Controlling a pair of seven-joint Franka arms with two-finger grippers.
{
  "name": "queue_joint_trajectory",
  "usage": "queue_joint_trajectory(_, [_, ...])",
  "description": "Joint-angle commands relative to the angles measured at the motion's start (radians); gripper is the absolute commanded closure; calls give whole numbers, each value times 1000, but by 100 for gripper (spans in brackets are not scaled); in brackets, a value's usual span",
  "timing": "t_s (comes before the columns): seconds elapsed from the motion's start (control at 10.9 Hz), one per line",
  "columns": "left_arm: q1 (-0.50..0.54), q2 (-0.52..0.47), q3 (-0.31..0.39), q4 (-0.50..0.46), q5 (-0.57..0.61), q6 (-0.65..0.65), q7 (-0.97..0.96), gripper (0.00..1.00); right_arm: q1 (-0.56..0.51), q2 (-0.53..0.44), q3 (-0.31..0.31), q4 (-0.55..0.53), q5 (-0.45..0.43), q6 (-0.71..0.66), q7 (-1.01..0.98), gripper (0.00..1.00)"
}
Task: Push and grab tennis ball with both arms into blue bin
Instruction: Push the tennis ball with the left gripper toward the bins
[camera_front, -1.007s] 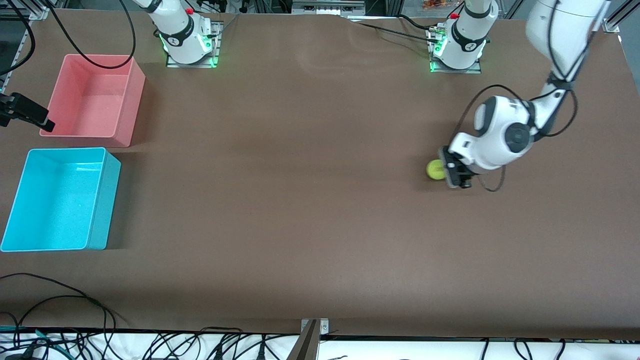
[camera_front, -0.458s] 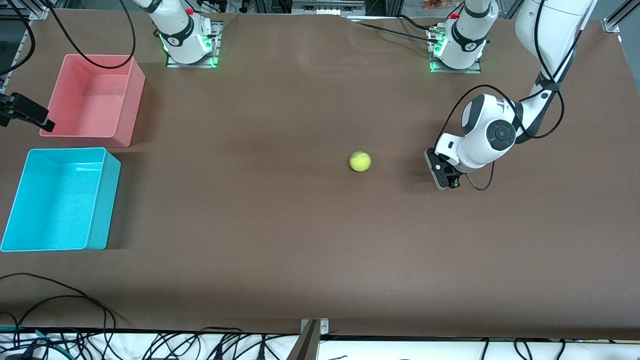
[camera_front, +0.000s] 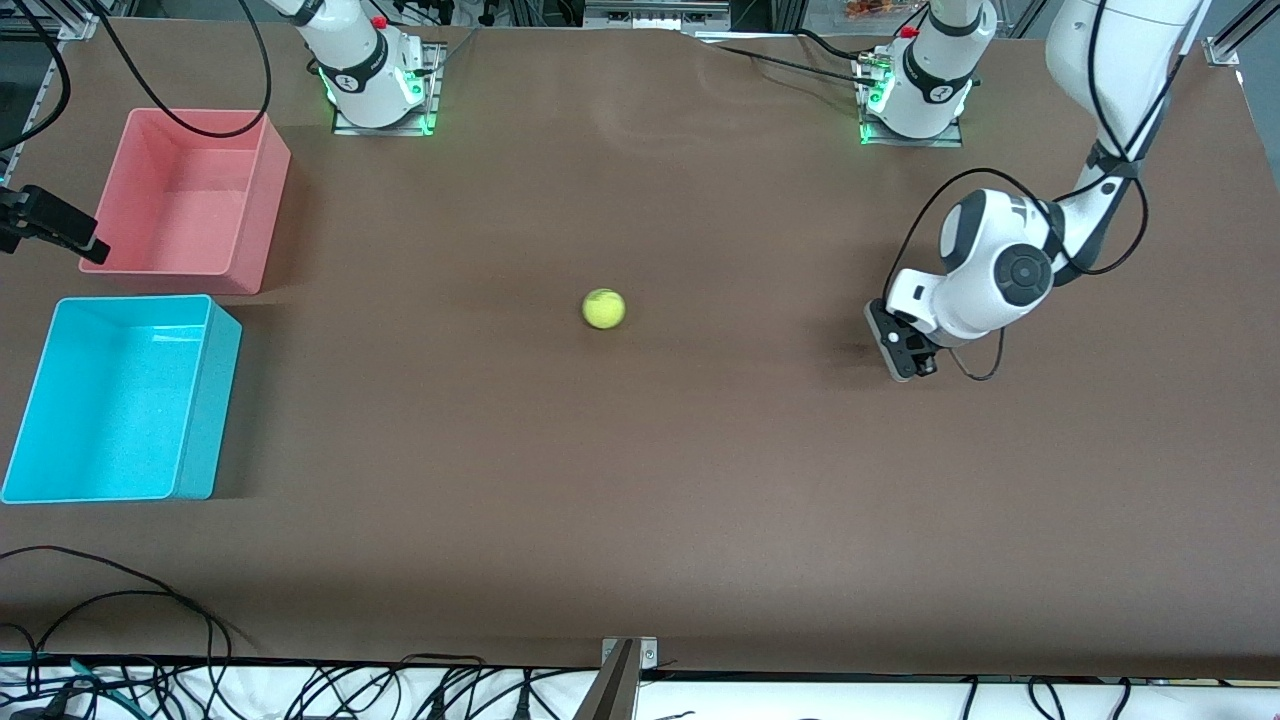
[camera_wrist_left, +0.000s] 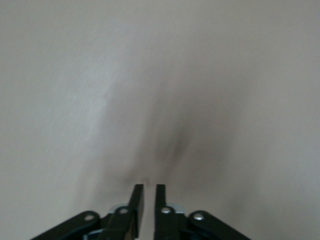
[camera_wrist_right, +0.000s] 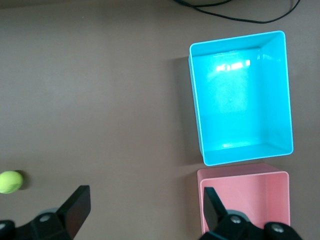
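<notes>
the tennis ball (camera_front: 604, 308) is rolling alone across the bare middle of the table (camera_front: 640, 520), well apart from both arms and from the blue bin (camera_front: 30, 440), which stands at the right arm's end of the table, nearer the front camera than the pink bin (camera_front: 265, 215) beside it. the left gripper (camera_front: 903, 352) is low over the table toward the left arm's end, its jaws nearly pressed together with only a slit between them, pinching nothing. the right gripper (camera_wrist_right: 142, 212) hangs high over its own end of the table with jaws spread wide and empty, looking down on both bins and the ball. the step in hand looks like the handover: the ball seems out of the left arm's easy reach, so the right arm should probably come down over the ball, straddle it squarely and close gently, since a fuzzy round ball may roll off at a glancing touch. the room is generous: nothing lies between ball and bins. the pink bin's closeness is the main trap, so release well inside the blue walls.
</notes>
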Motion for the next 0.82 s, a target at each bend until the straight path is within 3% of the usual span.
queue_joint_trajectory(0.0, [65,-95,6,-8,12,-104,12,46,1,3,-2,14,6,-13,-9,0])
queue_joint_trajectory(0.09, [65,-126,25,-8,12,-131,12,0,1,3,-2,14,6,-13,-9,0])
queue_joint_trajectory(0.46, [68,-236,30,-11,12,-158,0,0,1,3,-2,12,6,-13,-9,0])
queue_joint_trajectory(0.73, [77,-250,29,-8,9,-163,0,0,1,3,-1,9,6,-13,-9,0])
